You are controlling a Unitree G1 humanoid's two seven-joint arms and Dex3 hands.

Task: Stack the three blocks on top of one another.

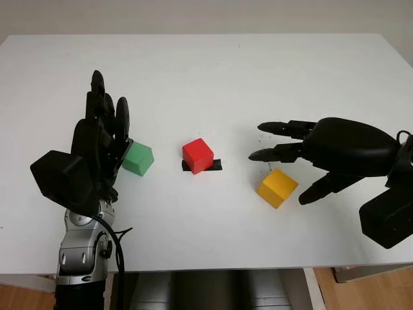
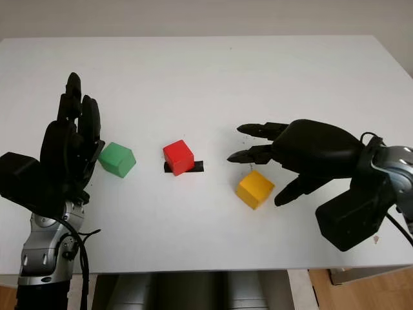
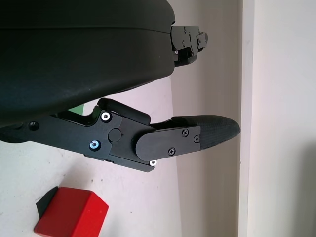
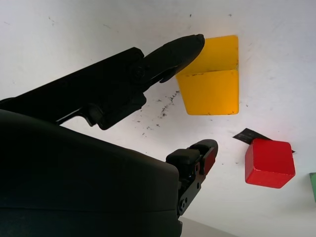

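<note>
Three blocks lie apart on the white table [image 1: 206, 77]. The green block [image 1: 138, 159] is at the left, the red block [image 1: 197, 155] sits in the middle on a small black mark [image 1: 214, 165], and the yellow block [image 1: 277, 188] is to the right of it. My right hand [image 1: 284, 155] hovers open just above and beside the yellow block [image 4: 212, 79], holding nothing. My left hand [image 1: 103, 129] is held open and about level right beside the green block, on its left. The red block [image 3: 71, 215] lies farther from the left hand's fingers [image 3: 197, 133].
The table's front edge [image 1: 206, 266] runs close below both arms, with floor beyond it. The far half of the table is bare white surface.
</note>
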